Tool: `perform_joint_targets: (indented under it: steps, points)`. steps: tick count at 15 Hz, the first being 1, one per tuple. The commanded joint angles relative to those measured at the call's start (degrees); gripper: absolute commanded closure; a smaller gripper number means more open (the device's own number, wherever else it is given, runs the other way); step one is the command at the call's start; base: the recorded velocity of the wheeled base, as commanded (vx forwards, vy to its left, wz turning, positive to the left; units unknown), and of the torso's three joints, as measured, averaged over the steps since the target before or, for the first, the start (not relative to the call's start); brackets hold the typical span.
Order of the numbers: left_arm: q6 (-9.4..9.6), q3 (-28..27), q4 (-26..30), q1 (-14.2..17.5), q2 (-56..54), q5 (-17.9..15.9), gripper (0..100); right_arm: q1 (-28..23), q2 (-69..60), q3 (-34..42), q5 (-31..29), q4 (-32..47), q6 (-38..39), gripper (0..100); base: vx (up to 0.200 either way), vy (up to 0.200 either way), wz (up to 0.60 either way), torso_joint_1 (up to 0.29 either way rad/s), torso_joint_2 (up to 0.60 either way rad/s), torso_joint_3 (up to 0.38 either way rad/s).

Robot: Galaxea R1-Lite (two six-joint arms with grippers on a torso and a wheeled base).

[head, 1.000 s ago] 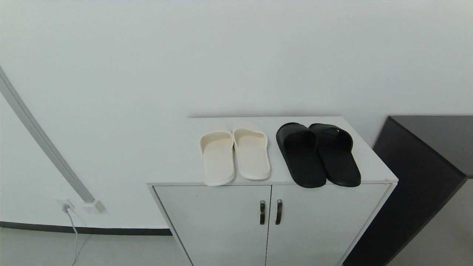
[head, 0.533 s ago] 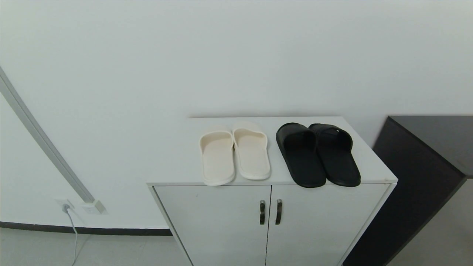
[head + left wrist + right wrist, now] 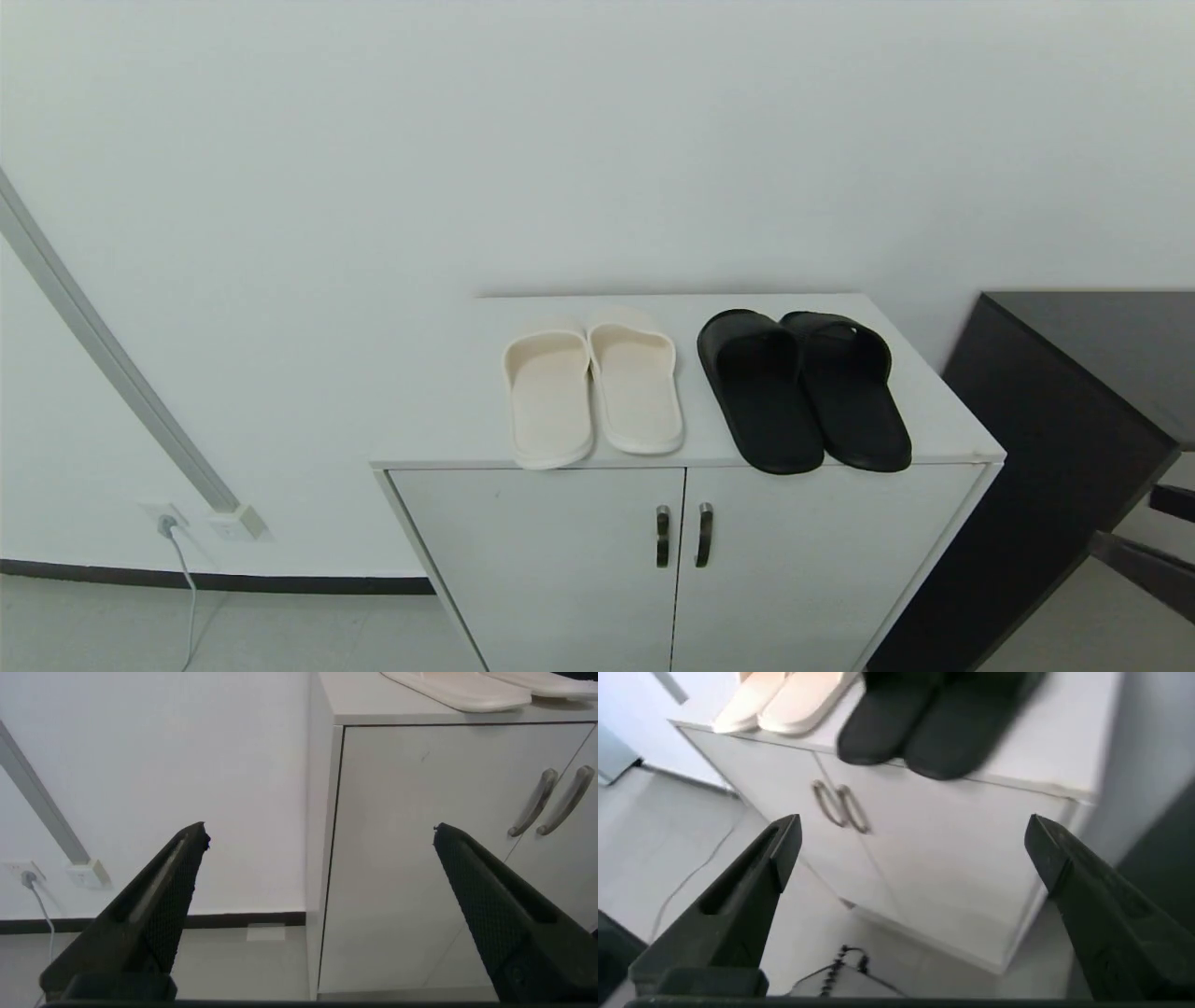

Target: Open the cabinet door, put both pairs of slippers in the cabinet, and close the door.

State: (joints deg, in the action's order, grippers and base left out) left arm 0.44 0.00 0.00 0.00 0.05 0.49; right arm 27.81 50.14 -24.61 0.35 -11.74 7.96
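Gaping empty, both end effectors (image 3: 318,835) (image 3: 915,826) face shut doors (image 3: 560,560) — dark cabinet (image 3: 1055,439) alongside.

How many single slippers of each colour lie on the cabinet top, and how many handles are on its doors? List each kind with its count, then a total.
Cream slippers: 2
Black slippers: 2
Door handles: 2
Total: 6

The cabinet (image 3: 822,551) in the middle of the frame is painted white, and its handles (image 3: 663,536) are coloured dark grey. The cream slippers (image 3: 635,392) and the black slippers (image 3: 803,392) are seen as plain. The left gripper (image 3: 320,835) is coloured black, and its fingers (image 3: 495,910) are covered with tiny dots.
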Motion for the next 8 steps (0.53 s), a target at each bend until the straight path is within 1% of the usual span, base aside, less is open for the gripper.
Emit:
perform_joint_targets:
  steps: [1,3,5,6,7,8]
  points:
    - [0.00,0.00,0.00,0.00,0.04,0.04,0,18.42,21.84,-13.62,-16.00,-2.32,7.16,0,0.000,0.000,0.00,0.000,0.00,0.000]
    - [0.00,0.00,0.00,0.00,0.04,0.13,0,18.60,30.72,-20.04,-19.25,-3.73,8.91,0,0.000,0.000,0.00,0.000,0.00,0.000]
    - [0.00,0.00,0.00,0.00,0.04,0.04,0,18.42,38.10,-23.90,-23.73,-8.48,8.91,0,0.000,0.000,0.00,0.000,0.00,0.000]
    - [0.00,0.00,0.00,0.00,0.04,0.04,0,17.46,44.69,-26.98,-27.78,-12.52,8.65,0,0.000,0.000,0.00,0.000,0.00,0.000]
    - [0.00,0.00,0.00,0.00,0.04,0.04,0,16.05,48.91,-29.35,-30.32,-14.10,8.56,0,0.000,0.000,0.00,0.000,0.00,0.000]
    - [0.00,0.00,0.00,0.00,0.04,0.13,0,15.08,50.93,-30.67,-31.38,-14.45,8.56,0,0.000,0.000,0.00,0.000,0.00,0.000]
